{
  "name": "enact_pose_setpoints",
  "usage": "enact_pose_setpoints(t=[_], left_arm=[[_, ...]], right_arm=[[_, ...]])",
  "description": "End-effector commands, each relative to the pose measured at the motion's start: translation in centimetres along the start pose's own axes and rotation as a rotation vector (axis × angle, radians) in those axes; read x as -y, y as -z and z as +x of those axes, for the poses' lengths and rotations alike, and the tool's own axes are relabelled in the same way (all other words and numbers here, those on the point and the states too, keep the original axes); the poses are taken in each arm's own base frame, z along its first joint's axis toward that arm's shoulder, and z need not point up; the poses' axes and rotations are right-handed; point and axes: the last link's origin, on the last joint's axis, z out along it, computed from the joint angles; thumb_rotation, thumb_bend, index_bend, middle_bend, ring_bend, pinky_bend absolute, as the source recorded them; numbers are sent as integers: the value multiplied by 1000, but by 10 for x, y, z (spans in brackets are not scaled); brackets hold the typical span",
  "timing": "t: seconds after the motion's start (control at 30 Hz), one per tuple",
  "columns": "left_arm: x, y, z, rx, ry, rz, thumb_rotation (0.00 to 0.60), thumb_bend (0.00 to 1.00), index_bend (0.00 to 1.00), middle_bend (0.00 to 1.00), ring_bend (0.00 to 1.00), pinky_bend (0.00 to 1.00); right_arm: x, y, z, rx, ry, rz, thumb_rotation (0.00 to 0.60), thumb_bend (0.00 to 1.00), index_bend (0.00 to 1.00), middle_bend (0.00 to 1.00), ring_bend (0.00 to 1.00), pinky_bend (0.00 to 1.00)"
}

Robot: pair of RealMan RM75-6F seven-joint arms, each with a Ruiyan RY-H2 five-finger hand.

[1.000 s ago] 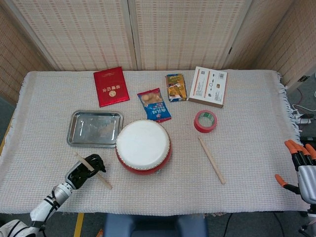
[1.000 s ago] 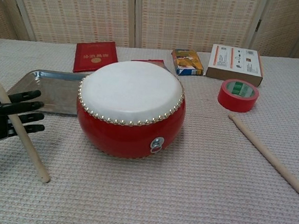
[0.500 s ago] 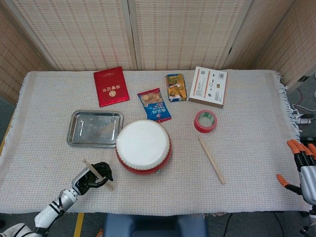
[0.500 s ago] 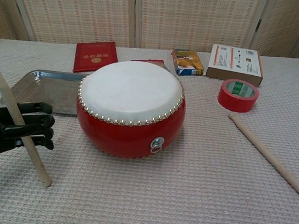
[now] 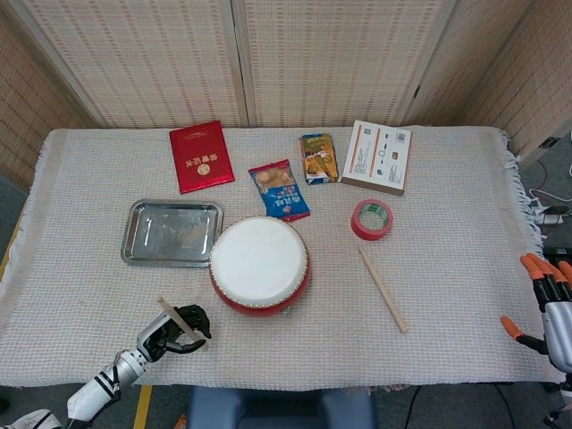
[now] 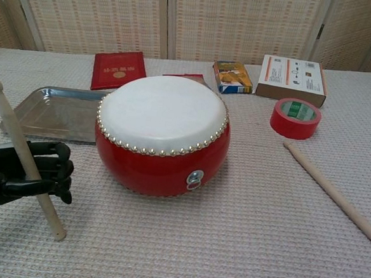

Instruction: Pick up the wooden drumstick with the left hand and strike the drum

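Observation:
A red drum [image 5: 260,265] [image 6: 162,135] with a white skin stands near the table's front middle. My black left hand [image 5: 172,330] [image 6: 24,174] sits left of it by the front edge, fingers wrapped around a wooden drumstick [image 5: 181,323] [image 6: 25,158]. The stick stands steeply tilted, its knob end up and to the left. A second wooden drumstick [image 5: 382,289] [image 6: 332,191] lies flat on the cloth right of the drum. My right hand [image 5: 547,302], with orange fingertips, hangs off the table's right edge, fingers apart and holding nothing.
A steel tray [image 5: 172,233] [image 6: 55,113] lies behind my left hand. A red tape roll [image 5: 371,219] [image 6: 295,119], a red booklet [image 5: 200,155], two snack packets [image 5: 279,189] [image 5: 318,157] and a white box [image 5: 377,156] lie behind the drum.
My left hand has closed around the drumstick and drawn back toward the front edge. The stick has stayed steeply tilted.

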Motion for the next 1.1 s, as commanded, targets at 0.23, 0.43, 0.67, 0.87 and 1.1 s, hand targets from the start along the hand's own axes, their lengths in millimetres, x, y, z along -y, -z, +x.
enact_pose_setpoints(t=[0.23,0.43,0.67,0.87,1.1], left_arm=[[6,-1,-3,8,-70,4,600,242,582,588,504,463],[10,-3,-6,6,-108,10,600,243,653,665,578,500],[17,-4,-11,6,-171,21,600,245,678,679,594,511],[24,-5,-14,5,-215,36,600,244,714,704,618,523],[32,-7,-15,-13,-233,51,600,243,750,733,651,560]], right_arm=[[0,1,1,-7,-1,1,600,196,28,53,0,0],[0,1,1,-7,-2,1,600,196,28,53,0,0],[1,1,1,-10,-2,4,600,196,28,53,0,0],[2,1,1,-11,-2,6,600,196,28,53,0,0],[1,1,0,-9,-3,3,600,196,28,53,0,0]])
